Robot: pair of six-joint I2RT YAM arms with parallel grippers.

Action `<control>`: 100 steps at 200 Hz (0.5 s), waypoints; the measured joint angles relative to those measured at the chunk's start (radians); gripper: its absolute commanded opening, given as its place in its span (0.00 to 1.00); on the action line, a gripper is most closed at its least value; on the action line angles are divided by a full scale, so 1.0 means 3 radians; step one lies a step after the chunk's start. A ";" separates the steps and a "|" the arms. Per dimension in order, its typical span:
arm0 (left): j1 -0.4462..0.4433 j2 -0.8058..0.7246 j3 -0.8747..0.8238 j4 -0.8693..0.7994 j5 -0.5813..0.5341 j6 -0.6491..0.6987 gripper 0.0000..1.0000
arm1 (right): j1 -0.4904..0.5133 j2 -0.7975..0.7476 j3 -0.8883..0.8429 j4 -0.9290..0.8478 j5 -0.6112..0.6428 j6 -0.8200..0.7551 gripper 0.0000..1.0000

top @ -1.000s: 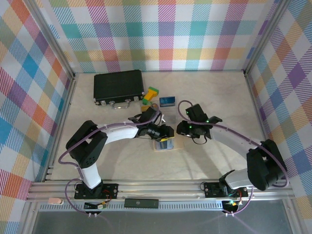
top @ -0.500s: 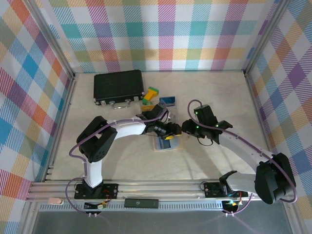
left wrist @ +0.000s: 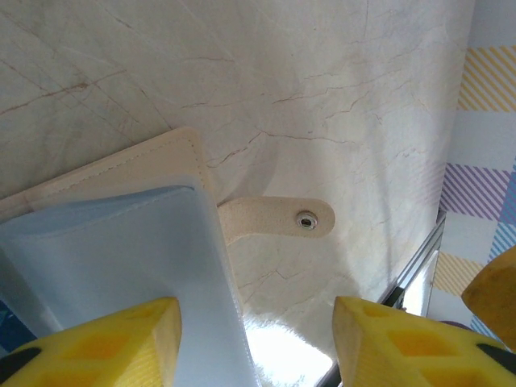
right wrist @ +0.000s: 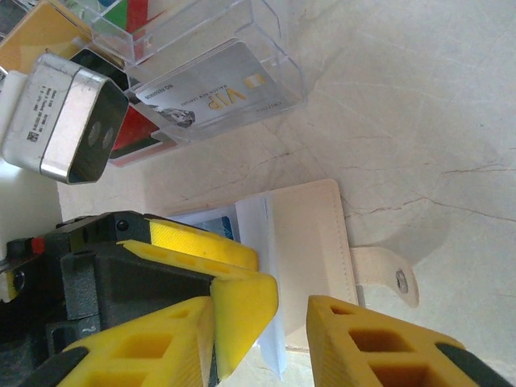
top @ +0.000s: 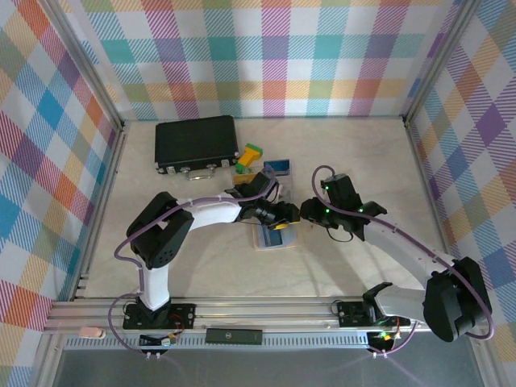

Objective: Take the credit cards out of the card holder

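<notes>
clear card box (right wrist: 201, 76) just beyond card holder (right wrist: 306, 230), open table (top: 379, 161) to right

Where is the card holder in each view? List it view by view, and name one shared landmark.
Top external: card holder just below the picture's centre.
Left wrist: card holder at lower left, cream cover under a pale blue sleeve.
Right wrist: card holder at lower centre, cream cover up.
Landmark: its snap tab, in both wrist views.

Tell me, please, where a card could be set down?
Bare table lies far right, beyond the right arm, and front left, beside the left arm. Crowded: the card holder, where left claw and right claw meet, and the black case.
</notes>
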 measured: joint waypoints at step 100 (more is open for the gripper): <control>-0.0079 0.0449 0.0393 -0.0273 -0.0089 0.0141 0.47 | -0.0057 -0.0034 -0.0131 -0.0015 0.0055 0.0100 0.35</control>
